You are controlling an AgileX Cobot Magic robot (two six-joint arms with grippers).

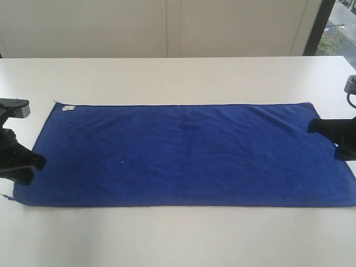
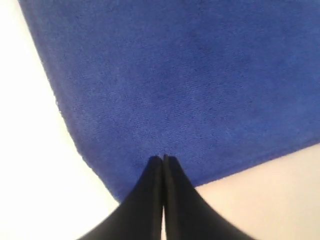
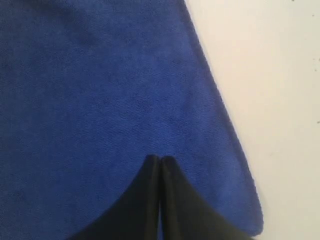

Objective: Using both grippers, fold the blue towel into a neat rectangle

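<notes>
1. We see the left gripper (image 2: 163, 158) closed, its two black fingers pressed tip to tip with no cloth between them. It hangs over the blue towel (image 1: 183, 156) just inside the towel's left short edge, toward the corner nearer the camera.
2. The right gripper (image 3: 160, 158) is closed in the same way and holds nothing. It sits above the towel just inside its right short edge, and one towel corner shows close by in the right wrist view.
3. In the exterior view the two grippers stand at opposite ends of the towel, the left one (image 1: 38, 161) and the right one (image 1: 312, 127), well apart, with the whole length of cloth between them.
4. The towel lies spread flat and single-layered on the white table (image 1: 178, 78), long side across the view. A few shallow wrinkles show toward its right end, and a small white tag (image 1: 68, 108) sits at its far left corner.
5. We judge the task to be at its very start: no fold has been made, no edge is lifted and no corner is gripped.
6. What is left, as we read it, is everything: opening the fingers, taking hold of corners, bringing one part of the towel over the other, and squaring the edges.
</notes>
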